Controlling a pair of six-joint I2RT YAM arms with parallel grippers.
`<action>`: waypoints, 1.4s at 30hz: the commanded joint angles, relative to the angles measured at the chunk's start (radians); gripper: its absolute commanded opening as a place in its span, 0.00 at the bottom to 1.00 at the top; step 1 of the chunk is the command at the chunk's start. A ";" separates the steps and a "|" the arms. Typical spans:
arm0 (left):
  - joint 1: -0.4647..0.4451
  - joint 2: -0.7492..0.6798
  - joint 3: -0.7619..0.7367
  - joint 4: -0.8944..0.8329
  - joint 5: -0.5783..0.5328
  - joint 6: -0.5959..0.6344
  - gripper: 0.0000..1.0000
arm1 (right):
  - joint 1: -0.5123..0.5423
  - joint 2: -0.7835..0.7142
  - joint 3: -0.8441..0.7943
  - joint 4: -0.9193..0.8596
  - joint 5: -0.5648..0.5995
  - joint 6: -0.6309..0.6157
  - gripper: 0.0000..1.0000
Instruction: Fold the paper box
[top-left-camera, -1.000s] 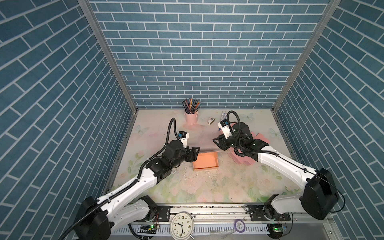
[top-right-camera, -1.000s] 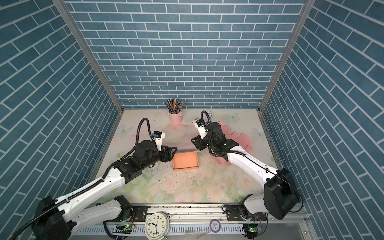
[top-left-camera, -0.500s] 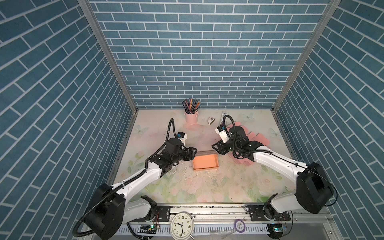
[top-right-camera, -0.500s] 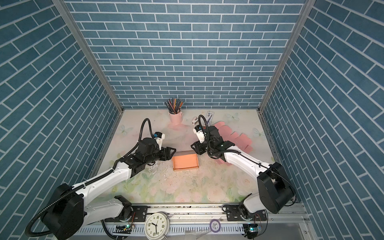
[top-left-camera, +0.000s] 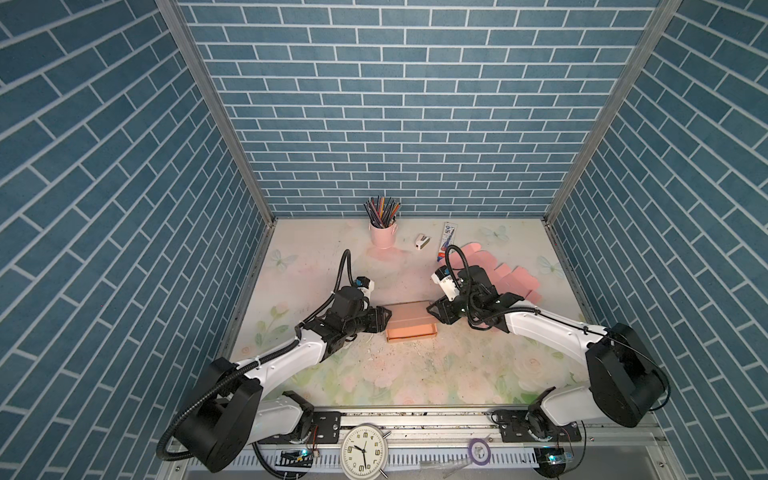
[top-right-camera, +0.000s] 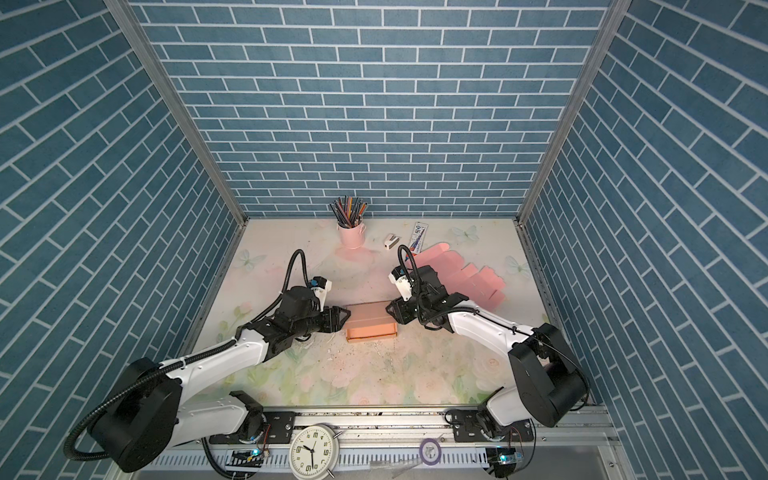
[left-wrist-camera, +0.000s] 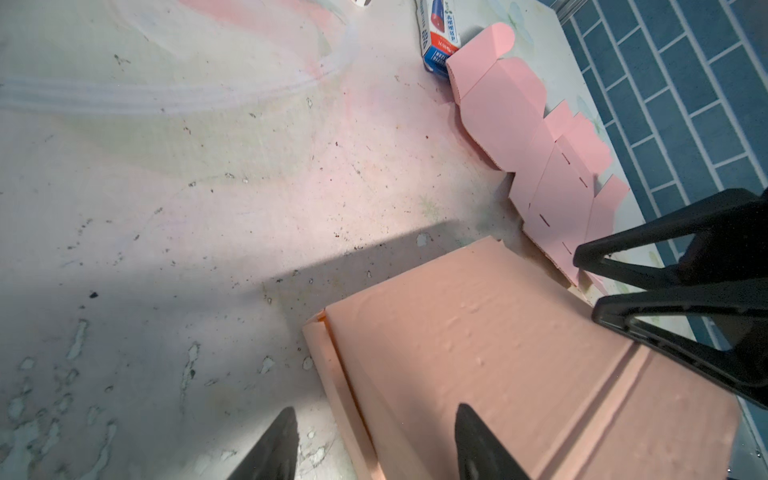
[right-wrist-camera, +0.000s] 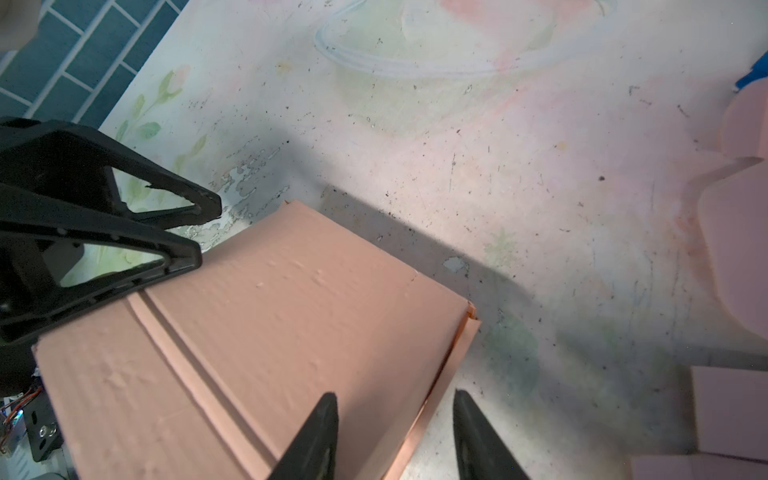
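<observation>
While bracketing the paper box (top-left-camera: 411, 326) near the middle of the bench (top-left-camera: 332, 374) from both ends, apparently guarding against any sliding. Holding the left fingers (top-left-camera: 384, 323) partly apart, astride the box's left end wall, clamping nothing. Holding the right fingers (top-left-camera: 432, 315) parted too, astride the right end, gripping nothing. Probably lining up to pinch the ends square.

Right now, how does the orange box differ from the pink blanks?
The orange box is folded up into shape; the pink blanks lie flat, unfolded. The box stands alone mid-scene; the blanks overlap in a pile farther back, on the right in both top views. Both are card.
</observation>
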 joint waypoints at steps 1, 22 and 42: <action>-0.017 0.017 -0.026 0.050 -0.002 -0.009 0.60 | 0.000 -0.003 -0.020 0.022 -0.018 0.036 0.46; -0.054 0.124 -0.089 0.138 -0.028 -0.012 0.56 | 0.003 0.042 -0.100 0.077 -0.012 0.079 0.45; -0.055 0.135 -0.103 0.160 -0.041 -0.013 0.49 | 0.003 0.040 -0.123 0.079 0.001 0.096 0.46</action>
